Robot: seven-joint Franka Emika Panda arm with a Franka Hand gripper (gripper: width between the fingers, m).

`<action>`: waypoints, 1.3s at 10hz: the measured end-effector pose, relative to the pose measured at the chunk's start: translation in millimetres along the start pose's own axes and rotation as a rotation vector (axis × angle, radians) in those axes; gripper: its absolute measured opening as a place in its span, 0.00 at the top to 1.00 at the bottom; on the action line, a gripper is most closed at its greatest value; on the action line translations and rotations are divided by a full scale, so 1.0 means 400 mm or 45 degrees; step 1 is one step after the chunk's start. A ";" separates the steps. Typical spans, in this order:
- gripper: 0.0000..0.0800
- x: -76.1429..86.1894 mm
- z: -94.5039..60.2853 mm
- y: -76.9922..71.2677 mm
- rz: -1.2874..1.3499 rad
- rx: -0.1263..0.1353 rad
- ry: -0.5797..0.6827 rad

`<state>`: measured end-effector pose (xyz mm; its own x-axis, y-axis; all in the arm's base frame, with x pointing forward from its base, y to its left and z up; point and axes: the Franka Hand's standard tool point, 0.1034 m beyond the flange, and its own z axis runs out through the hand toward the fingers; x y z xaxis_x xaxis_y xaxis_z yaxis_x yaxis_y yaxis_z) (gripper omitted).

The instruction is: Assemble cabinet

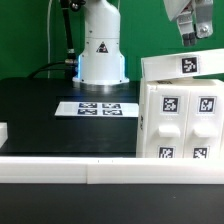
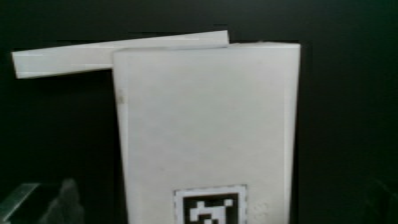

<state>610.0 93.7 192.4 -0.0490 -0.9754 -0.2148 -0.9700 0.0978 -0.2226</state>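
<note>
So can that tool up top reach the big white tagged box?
Probably yes: the tool hangs right above the large white plastic cabinet, open air between; a flat white tagged panel sits on its top.

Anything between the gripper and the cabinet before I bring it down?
Yes. In the exterior view a white tagged slab lies tilted on top of the cabinet, below the gripper. Coming straight down, the jaws would likely meet that slab first. Nothing else shows in the gap.
</note>
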 end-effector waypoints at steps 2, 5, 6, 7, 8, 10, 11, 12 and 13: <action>0.00 -0.001 0.005 0.003 -0.035 -0.004 0.001; 0.00 -0.022 0.008 0.010 -0.397 -0.044 0.021; 0.00 -0.026 0.007 0.007 -0.525 -0.047 0.017; 0.00 -0.027 0.008 0.003 -0.680 -0.054 0.011; 0.00 -0.026 0.013 -0.003 -0.811 -0.059 0.006; 0.00 -0.022 0.017 -0.006 -1.036 -0.068 -0.003; 0.00 -0.021 0.019 -0.006 -1.090 -0.069 -0.004; 0.00 -0.020 0.019 -0.006 -1.210 -0.070 -0.007; 0.00 -0.020 0.019 -0.006 -1.297 -0.070 -0.009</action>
<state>614.5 102.8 187.5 0.8071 -0.5886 0.0465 -0.5594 -0.7875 -0.2587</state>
